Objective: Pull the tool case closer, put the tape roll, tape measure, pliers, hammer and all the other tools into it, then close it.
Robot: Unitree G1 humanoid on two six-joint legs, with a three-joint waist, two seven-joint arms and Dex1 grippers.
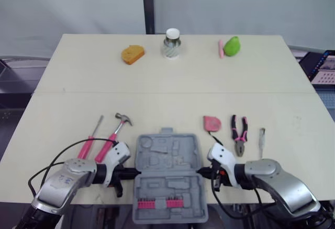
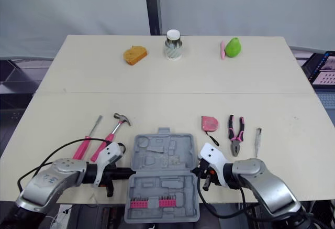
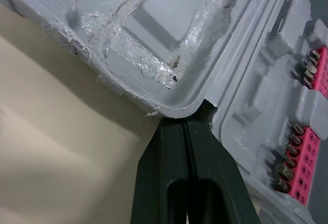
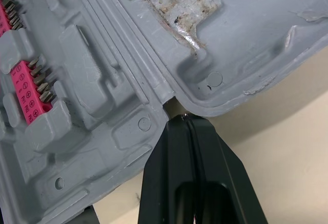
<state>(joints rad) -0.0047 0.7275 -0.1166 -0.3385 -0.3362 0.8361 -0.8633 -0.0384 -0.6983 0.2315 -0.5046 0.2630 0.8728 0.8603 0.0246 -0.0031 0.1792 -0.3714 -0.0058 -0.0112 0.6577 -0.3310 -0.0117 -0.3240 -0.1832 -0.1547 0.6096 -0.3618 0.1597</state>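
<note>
The grey tool case [image 1: 167, 174] lies open at the table's near edge, its lid half farther from me, and a pink bit holder [image 1: 159, 204] sits in the near half. My left gripper [image 1: 137, 173] is shut, its tips pressed into the hinge notch on the case's left side [image 3: 187, 124]. My right gripper [image 1: 199, 173] is shut too, with its tips at the hinge notch on the right side [image 4: 187, 119]. A pink-handled hammer [image 1: 116, 134] and screwdriver [image 1: 90, 141] lie left of the case. On the right lie a pink tape measure [image 1: 212, 123], pliers [image 1: 239, 134] and a small silver tool [image 1: 261, 137].
Along the far side of the table stand an orange object [image 1: 133, 54], a white-lidded jar [image 1: 171, 43] and a green object [image 1: 232, 46] with a pink piece beside it. The case's near half hangs slightly over the table's front edge.
</note>
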